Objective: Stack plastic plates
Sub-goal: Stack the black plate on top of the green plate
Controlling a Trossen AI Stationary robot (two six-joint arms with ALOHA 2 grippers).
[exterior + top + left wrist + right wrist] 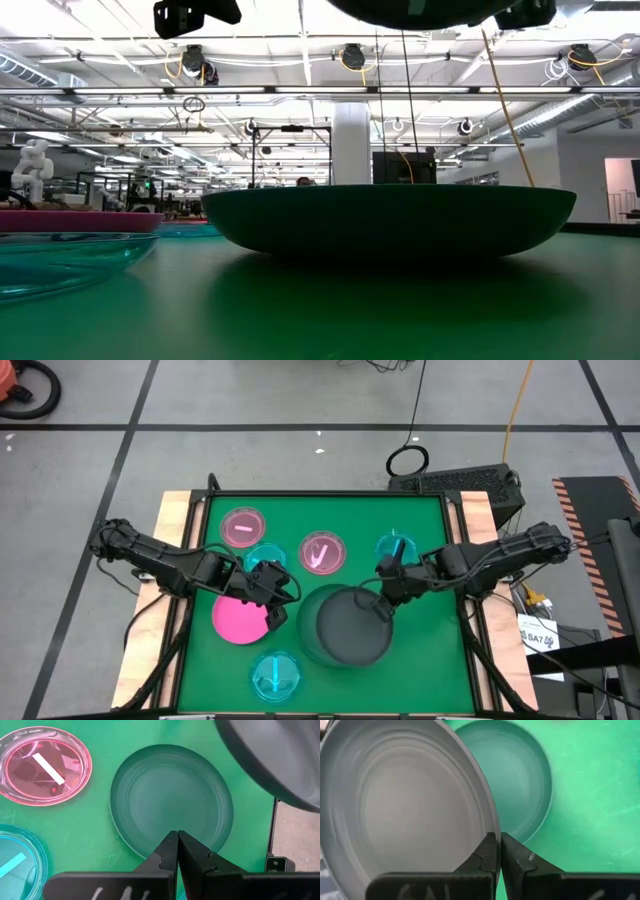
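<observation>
The right gripper [496,851] has its fingers pinched on the rim of a grey plate [405,810], held up and tilted just above the green plate [345,628] lying on the counter [430,660] around 5 o'clock. So it's mid-stack. Next it probably needs to centre, level and lower it. The left gripper [177,847], fingers closed on nothing, hovers by the pink plate [238,620] at 8 o'clock.

Grey floor [250,400] crossed by dark tape lines; yellow cable [518,405] trailed over it. White column [351,140] stood under bright ceiling lights [300,50], pipework overhead.
</observation>
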